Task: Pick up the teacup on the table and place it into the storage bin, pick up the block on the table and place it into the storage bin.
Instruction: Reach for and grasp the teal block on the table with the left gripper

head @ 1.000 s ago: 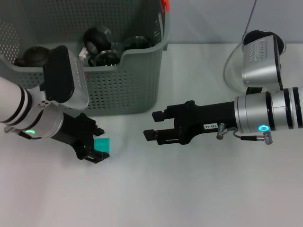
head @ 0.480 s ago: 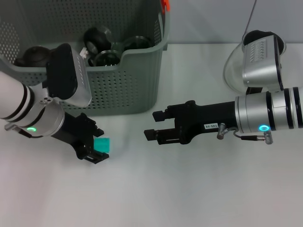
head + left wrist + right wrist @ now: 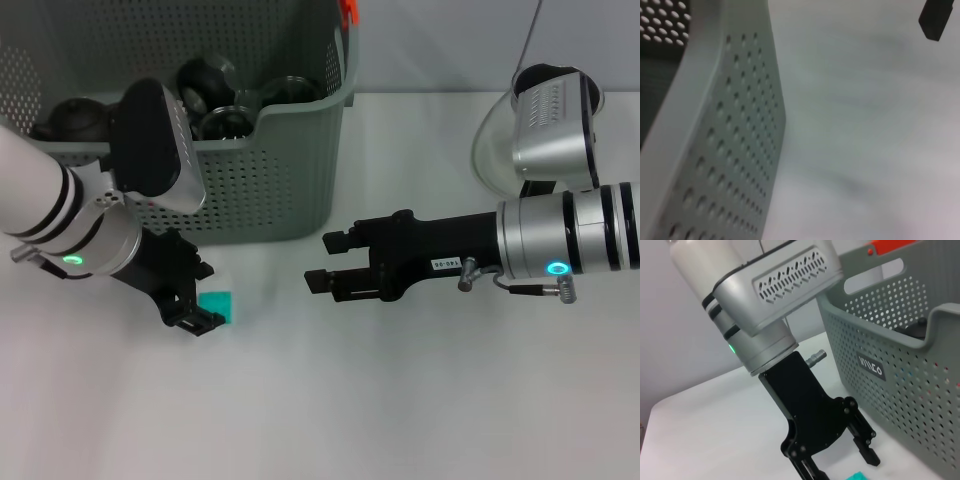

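Observation:
A small teal block (image 3: 219, 304) lies on the white table just in front of the storage bin (image 3: 290, 190), a grey-green perforated basket. My left gripper (image 3: 204, 298) is down at the block, open, with one finger on each side of it. The right wrist view shows the same: left gripper (image 3: 840, 465) spread, block (image 3: 858, 476) at the frame's edge. My right gripper (image 3: 325, 262) hovers open and empty over the table's middle, pointing at the block. Several dark round objects (image 3: 205, 85) lie inside the bin; I cannot tell whether one is the teacup.
The bin's wall (image 3: 730, 150) fills the left part of the left wrist view, close to that arm. Its black label (image 3: 871, 367) and orange tab (image 3: 890, 246) face the right wrist camera. A clear glass dish (image 3: 492, 150) sits at the table's far right.
The left arm's wrist has swung up and toward the bin while its fingers stay at the block. The block has hardly shifted. The right arm has not moved.

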Tool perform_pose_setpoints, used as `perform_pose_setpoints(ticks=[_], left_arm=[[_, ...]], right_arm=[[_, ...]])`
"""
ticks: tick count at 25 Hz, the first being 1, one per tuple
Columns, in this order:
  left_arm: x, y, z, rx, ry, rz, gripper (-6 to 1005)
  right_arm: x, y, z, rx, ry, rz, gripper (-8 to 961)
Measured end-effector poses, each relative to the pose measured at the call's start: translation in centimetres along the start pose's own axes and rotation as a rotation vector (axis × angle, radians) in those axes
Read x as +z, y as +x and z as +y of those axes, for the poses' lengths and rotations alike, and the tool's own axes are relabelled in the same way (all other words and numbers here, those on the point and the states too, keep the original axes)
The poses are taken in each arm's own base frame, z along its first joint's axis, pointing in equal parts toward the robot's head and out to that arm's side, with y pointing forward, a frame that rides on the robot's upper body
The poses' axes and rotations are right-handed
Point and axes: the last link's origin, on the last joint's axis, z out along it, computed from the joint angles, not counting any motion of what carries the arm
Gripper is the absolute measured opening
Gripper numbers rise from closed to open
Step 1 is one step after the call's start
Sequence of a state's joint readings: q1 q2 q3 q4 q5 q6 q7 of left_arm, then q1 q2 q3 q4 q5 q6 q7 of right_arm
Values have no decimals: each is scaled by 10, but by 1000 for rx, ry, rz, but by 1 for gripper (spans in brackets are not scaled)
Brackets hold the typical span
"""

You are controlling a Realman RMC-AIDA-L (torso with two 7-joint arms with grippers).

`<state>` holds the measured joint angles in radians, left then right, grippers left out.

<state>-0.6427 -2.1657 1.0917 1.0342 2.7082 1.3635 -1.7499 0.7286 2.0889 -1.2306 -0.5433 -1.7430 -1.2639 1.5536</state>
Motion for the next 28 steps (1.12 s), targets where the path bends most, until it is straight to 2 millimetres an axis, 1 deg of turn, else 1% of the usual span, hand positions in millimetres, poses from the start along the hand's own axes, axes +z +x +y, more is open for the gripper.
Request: perform_pose_setpoints(ticks=[11,16,28], left_arm=[[2,0,0,16,0,-35,652],[7,0,3,23,-17,-49,649],[8,1,3,21,-21,-45,641]], right_arm=[[-1,-1,-1,-1,7,-9,667],[0,-1,-1,-4,6,-8,667],[0,0,-1,-3,6,-6,666]])
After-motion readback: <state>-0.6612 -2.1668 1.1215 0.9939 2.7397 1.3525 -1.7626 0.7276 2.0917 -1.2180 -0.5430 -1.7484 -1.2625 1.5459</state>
